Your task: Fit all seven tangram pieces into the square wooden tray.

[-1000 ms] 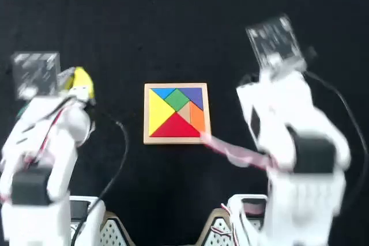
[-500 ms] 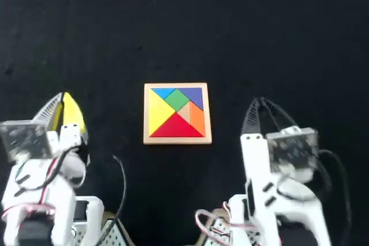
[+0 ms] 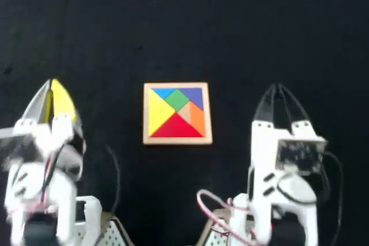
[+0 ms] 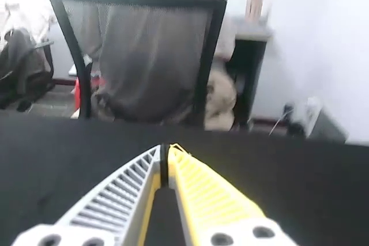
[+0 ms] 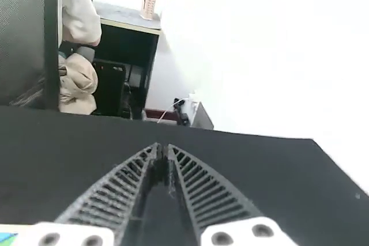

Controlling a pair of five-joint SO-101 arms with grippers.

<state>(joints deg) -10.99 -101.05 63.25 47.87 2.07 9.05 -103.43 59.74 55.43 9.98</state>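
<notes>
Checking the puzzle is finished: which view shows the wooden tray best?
The high view: the whole tray, coloured pieces filling it. The right wrist view catches perhaps a sliver; the left looks across the cloth.

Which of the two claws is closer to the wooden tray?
Right. The right gripper points past the tray on its right side in the high view. The left gripper sits on the opposite side, with a wider gap.

The bench is black. The tray is pale wood, with a yellow piece, red piece, blue piece, green piece, orange piece, tan piece and violet piece. The left jaws are yellow and grey (both ribbed); the right jaws are ribbed black.
</notes>
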